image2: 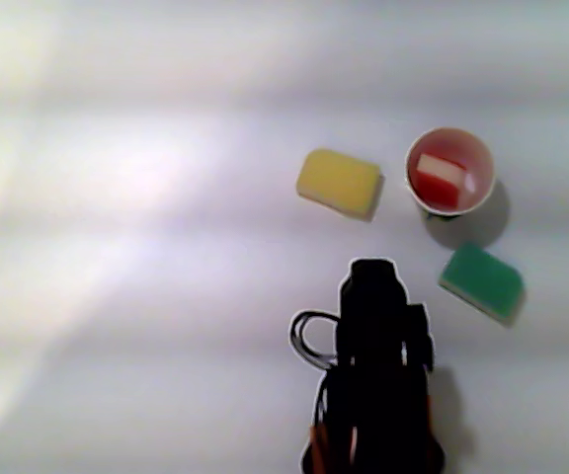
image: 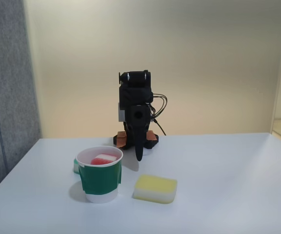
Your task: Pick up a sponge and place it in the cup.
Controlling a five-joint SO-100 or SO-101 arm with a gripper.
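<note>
1. While you read the fixed view, take the cup [image: 100, 176] as your landmark: the sponge [image: 103, 159] lies inside it, red layer and white layer both showing below the rim, tilted rather than flat.
2. Seen from above in the other view, the cup [image2: 482, 194] holds the sponge [image2: 439, 179] against its inner wall; placement looks complete (a judgement from how things lie, not a thing observed happening).
3. Behind the cup in the fixed view, the arm is folded upright over its base, the gripper [image: 139, 155] pointing down toward the table [image: 228, 170], well apart from the cup. You cannot tell from either view whether the jaws are parted or closed; nothing is seen held in them.
4. Beside the cup, the yellow sponge [image: 155, 188] rests on the table in the fixed view; the green sponge [image2: 481, 281] sits on the cup's other side, nearer the arm's base, in the other view.
5. Risks for you: a careless outward swing of the arm could clip the light paper cup and tip it, spilling the sponge; the sponge, sitting high and tilted, could spring out if the cup is jolted.
</note>
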